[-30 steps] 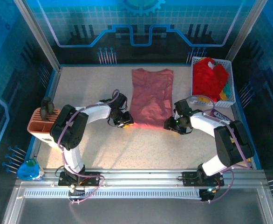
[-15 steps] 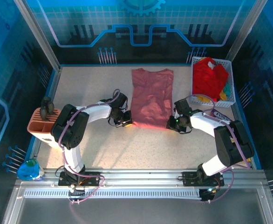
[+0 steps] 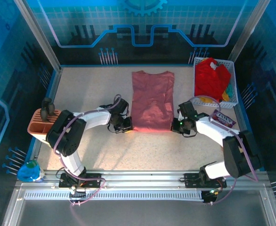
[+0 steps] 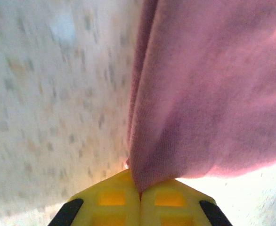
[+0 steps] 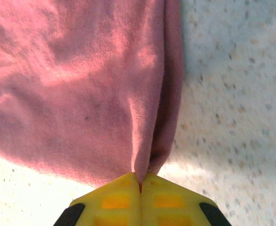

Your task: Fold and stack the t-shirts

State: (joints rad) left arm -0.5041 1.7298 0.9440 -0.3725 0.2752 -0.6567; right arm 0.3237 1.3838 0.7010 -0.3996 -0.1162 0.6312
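Note:
A dusty salmon-pink t-shirt lies flat in the middle of the table, sides folded in, its collar toward the back. My left gripper is shut on its near left corner, and in the left wrist view the pink cloth runs into the closed yellow fingers. My right gripper is shut on the near right corner, where the folded edge is pinched between its yellow fingers. A brighter red t-shirt is heaped in the white basket at the back right, with yellow and green cloth beside it.
A purple snack packet lies on the table just right of the right arm. An orange caddy stands at the left edge, and a blue object sits near the front left corner. Blue walls ring the table.
Both grippers have closed on the shirt's bottom corners, and the shirt has barely moved.

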